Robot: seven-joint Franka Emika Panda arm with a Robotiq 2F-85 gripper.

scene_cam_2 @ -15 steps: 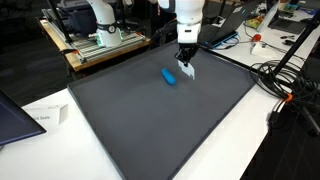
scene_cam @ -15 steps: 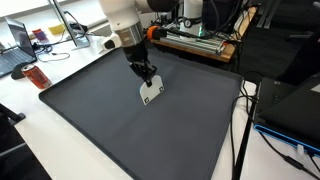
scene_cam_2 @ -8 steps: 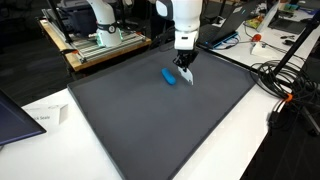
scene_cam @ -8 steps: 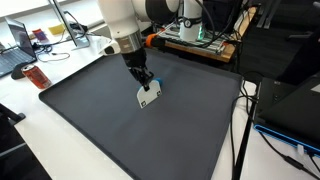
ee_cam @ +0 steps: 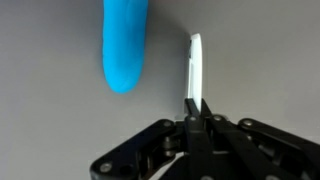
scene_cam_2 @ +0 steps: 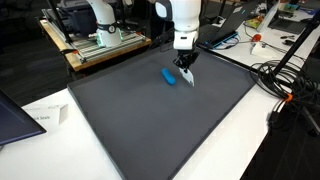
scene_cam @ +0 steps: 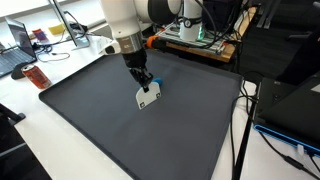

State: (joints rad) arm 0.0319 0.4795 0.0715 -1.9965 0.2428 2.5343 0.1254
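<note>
Above the dark mat (scene_cam: 110, 130): gripper (ee_cam: 197, 108) pinched tight onto white card (ee_cam: 194, 65) edge, blue cylinder (ee_cam: 125, 45) at eleven o'clock; hold wanted firm, clear of cylinder.

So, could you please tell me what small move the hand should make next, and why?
Probably a slight straight lift. The hand is shut on the thin white plate, whose lower edge seems to sit at the dark mat, and the blue cylinder lies close beside it, not touching.
</note>
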